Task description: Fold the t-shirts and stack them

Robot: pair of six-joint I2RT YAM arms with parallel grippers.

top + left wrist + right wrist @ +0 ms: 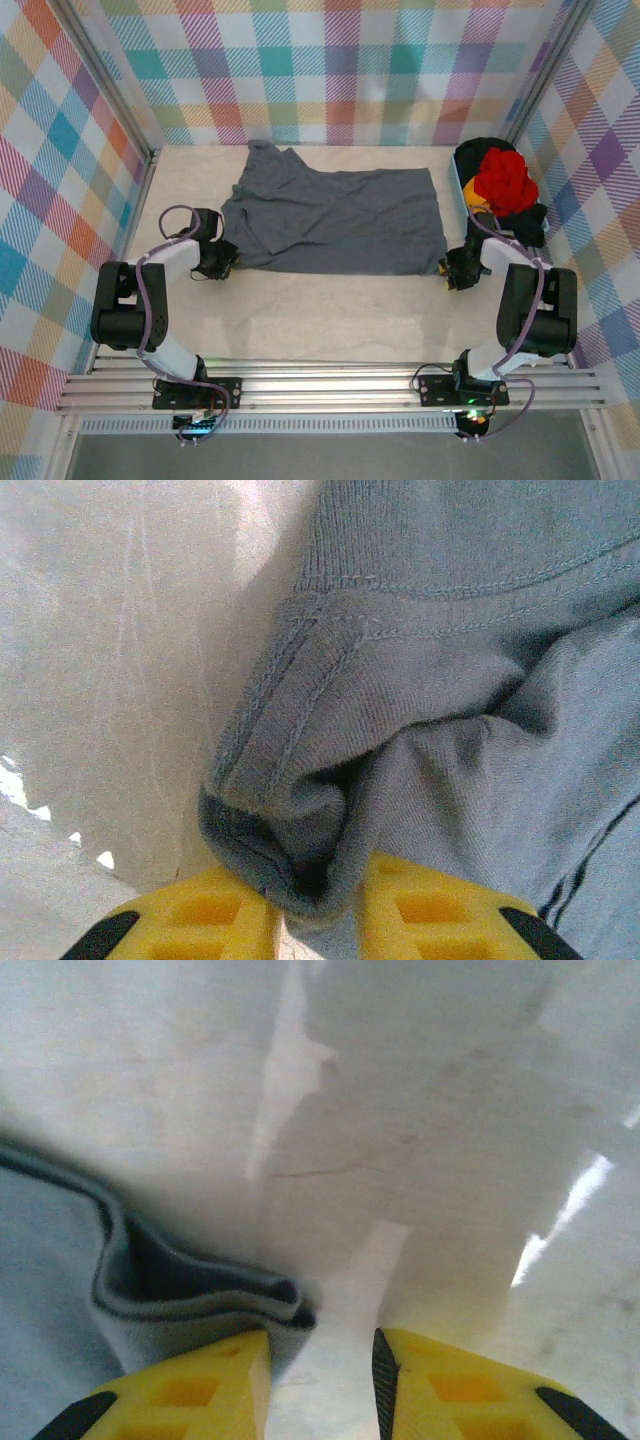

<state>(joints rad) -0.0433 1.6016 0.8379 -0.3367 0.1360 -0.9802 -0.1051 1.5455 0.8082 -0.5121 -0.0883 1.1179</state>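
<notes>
T-shirt [450, 680] fold between left pincer's part-open fingers; right pincer [322, 1365] agape.

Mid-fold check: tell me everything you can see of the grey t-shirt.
The grey t-shirt is dark slate knit cloth with stitched hems, spread mostly flat and lightly wrinkled across the far middle of the table, one flap jutting out at its far-left. The left gripper is part open around its bunched near-left corner. At the near-right corner a doubled edge lies against one finger of the right gripper, whose jaws stand apart over bare table.
</notes>
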